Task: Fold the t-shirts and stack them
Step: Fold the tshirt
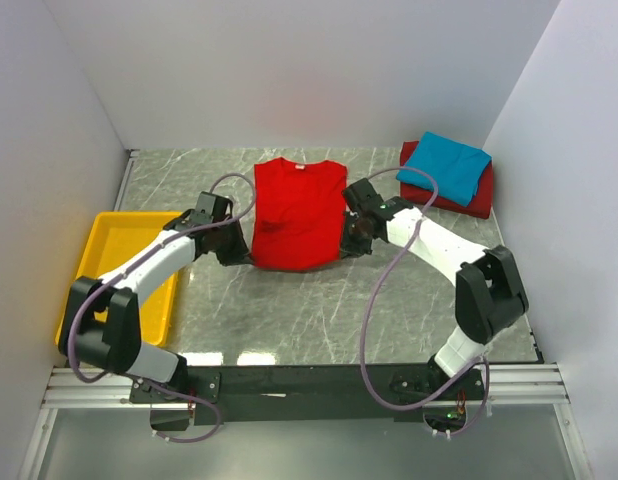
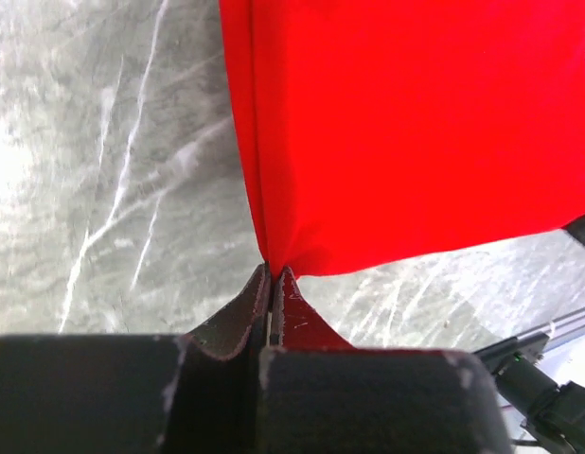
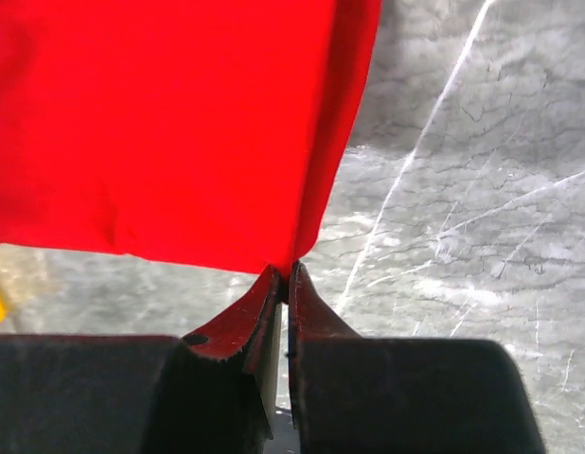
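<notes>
Both pinches are thin, and that is the weak spot. The left gripper [image 2: 272, 272] is clamped tight on the near left corner of the bright red t-shirt [image 1: 297, 215], and the right gripper [image 3: 285, 272] on its near right corner. Each bites only the very tip of the hem. If one arm lifts faster or pulls outward harder than the other, a corner could slip out of the pads and the fold would land lopsided.

The shirt's side edges look doubled under. A bite that catches only the top layer would probably drag it off the one beneath.

The shirt is in the middle of the table [image 1: 289, 315], its near hem held up off it, collar to the far side, with the arms reaching in from either side. At the far right corner the turquoise-blue t-shirt [image 1: 446, 165] sits folded on the darker red t-shirt [image 1: 483, 200]. A near hem swung over too far would cover the collar and leave a crooked packet for that stack.

The yellow tray [image 1: 117, 250] lies near left, just beside the left arm.
</notes>
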Controlling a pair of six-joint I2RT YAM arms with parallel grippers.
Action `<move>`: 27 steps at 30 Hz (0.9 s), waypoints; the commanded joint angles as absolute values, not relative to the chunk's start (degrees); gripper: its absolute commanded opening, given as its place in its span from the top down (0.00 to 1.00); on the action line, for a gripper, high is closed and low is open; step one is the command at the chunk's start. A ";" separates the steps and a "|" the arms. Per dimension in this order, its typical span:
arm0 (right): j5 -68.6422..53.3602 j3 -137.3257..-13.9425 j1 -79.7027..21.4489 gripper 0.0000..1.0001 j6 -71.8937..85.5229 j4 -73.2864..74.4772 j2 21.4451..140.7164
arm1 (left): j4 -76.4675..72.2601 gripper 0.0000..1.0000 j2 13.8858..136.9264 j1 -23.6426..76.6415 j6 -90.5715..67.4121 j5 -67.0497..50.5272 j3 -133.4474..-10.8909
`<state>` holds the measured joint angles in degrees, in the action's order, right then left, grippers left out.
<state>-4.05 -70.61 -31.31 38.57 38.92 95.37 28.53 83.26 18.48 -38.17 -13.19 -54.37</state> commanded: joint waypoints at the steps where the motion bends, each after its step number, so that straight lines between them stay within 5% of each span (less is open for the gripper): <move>1: -1.85 -73.04 -31.82 1.00 38.76 42.18 90.89 | 31.81 1.00 79.56 18.72 -39.02 -13.45 -54.94; 27: 5.45 -61.35 -47.54 1.00 51.93 58.35 64.09 | 55.71 1.00 47.92 19.60 -44.64 -23.29 -46.58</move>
<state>2.17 -61.67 -45.69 47.03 53.25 68.95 49.36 51.81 19.35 -42.98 -21.34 -45.54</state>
